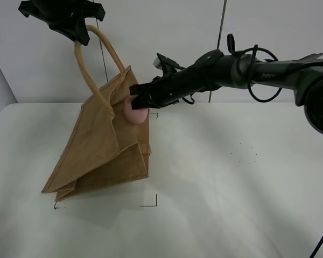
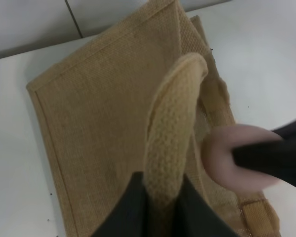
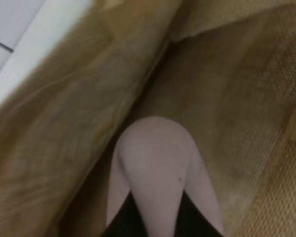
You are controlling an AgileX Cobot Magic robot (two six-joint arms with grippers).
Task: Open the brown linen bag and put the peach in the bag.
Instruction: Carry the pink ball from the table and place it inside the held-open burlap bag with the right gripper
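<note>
Right wrist: R fingers [image 3: 195, 223] pinch peach [image 3: 155, 160] in bag [image 3: 232, 94] mouth; exterior high: L fingers [image 1: 81, 33] pinch handle [image 1: 110, 52].

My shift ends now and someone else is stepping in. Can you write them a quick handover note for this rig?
Left gripper: shut on the bag handle, holding it up.
Right gripper: shut on the peach.
Brown linen bag: bottom on the table, mouth pulled open; peach at the mouth.
Done: bag opened, peach picked up.
Left: lower the peach inside, release it.
</note>
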